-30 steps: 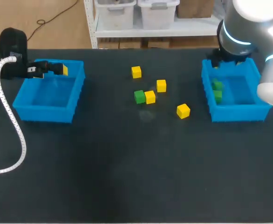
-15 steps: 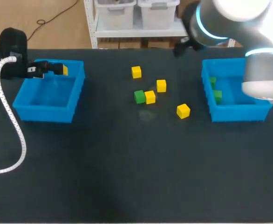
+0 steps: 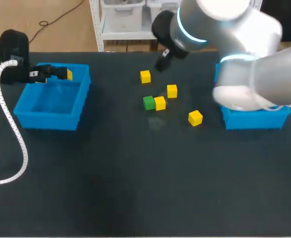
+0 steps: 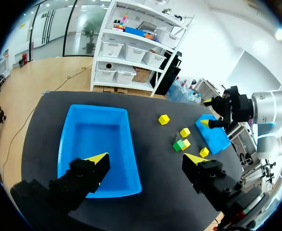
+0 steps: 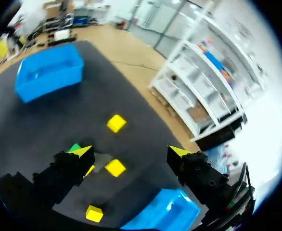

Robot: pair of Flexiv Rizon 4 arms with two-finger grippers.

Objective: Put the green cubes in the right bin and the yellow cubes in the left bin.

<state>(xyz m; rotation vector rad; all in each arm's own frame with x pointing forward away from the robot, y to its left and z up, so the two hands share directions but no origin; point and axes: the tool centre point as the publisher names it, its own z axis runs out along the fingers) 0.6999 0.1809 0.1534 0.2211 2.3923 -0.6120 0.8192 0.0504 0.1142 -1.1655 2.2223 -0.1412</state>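
Observation:
Near the table's middle lie a green cube point(image 3: 148, 102) touching a yellow cube point(image 3: 159, 103), and three more yellow cubes point(image 3: 145, 76) point(image 3: 172, 90) point(image 3: 195, 118). My right gripper point(image 3: 163, 62) hangs open over the back of this group, with nothing between its fingers point(image 5: 131, 153). The right wrist view shows the green cube point(image 5: 74, 147) half hidden behind one finger and yellow cubes point(image 5: 116, 123) point(image 5: 115, 168) ahead. My left gripper point(image 3: 56, 73) point(image 4: 146, 161) stands open and empty over the left bin point(image 3: 53, 101). My right arm hides most of the right bin point(image 3: 254, 119).
Both blue bins stand at the table's sides, the left bin point(image 4: 100, 149) under my left gripper and the right bin point(image 5: 167, 211) beneath my right arm. A white cable point(image 3: 14, 134) loops along the table's left side.
My right arm has swung left from above the right bin to the cubes in the middle, and its body now covers that bin. The left arm has kept still.

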